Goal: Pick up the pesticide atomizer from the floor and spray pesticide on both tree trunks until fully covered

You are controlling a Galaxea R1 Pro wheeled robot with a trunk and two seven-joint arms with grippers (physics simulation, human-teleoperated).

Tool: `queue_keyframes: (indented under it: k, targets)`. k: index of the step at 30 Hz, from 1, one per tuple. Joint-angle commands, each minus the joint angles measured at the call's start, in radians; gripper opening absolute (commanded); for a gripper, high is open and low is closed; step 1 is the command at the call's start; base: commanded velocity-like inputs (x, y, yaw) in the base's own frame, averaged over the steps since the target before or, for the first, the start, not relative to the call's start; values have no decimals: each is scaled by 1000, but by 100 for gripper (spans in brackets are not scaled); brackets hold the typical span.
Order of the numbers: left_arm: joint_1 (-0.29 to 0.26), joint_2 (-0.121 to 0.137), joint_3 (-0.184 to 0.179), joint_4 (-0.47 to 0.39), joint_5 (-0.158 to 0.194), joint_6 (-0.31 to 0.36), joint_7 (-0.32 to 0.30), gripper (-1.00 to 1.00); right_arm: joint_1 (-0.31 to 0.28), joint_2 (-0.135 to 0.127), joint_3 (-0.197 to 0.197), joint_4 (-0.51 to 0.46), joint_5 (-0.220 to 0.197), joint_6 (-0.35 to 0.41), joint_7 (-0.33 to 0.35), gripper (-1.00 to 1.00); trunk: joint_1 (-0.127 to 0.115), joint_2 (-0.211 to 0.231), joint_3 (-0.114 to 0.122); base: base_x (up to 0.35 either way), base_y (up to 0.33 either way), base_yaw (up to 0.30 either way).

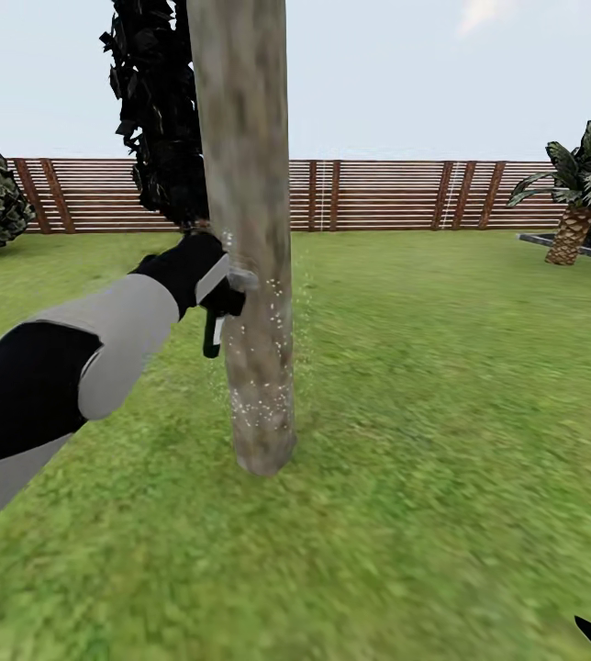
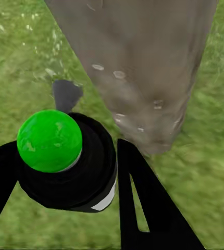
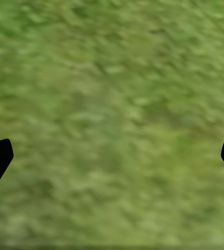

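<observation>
Green-capped, the pesticide atomizer was held clamped in the left gripper, just beside the tree trunk. White droplets were seen low on the bark. Upper bark probably remained uncovered; the nozzle should be swept upward. The right gripper was spread wide over the lawn.

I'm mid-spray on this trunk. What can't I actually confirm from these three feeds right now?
- Far side of the tree trunk: turned away from the head view, so coverage there is unknown.
- Trunk top and crown: cut off by the head view's upper edge.
- Atomizer body: wrist view shows its green cap; left end effector hides part of the rest in the head view.
- Right end effector: fingertips sit at the frame edges over blurred lawn.
</observation>
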Motion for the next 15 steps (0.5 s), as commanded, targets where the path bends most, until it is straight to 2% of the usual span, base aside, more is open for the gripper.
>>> queue_keyframes:
  k: [1, 7, 10, 15]
  targets:
    - [14, 0, -2, 2, -3, -1, 0, -100, 0, 0, 0, 0, 0, 0, 0, 100, 0, 0, 0, 0, 0, 0]
    - [146, 0, -2, 6, -4, -50, -1, -100, 0, 0, 0, 0, 0, 0, 0, 100, 0, 0, 0, 0, 0, 0]
    - [228, 0, -2, 5, -5, -102, 0, -100, 0, 0, 0, 0, 0, 0, 0, 100, 0, 0, 0, 0, 0, 0]
    - [307, 0, -2, 6, -6, -140, 0, -100, 0, 0, 0, 0, 0, 0, 0, 100, 0, 0, 0, 0, 0, 0]
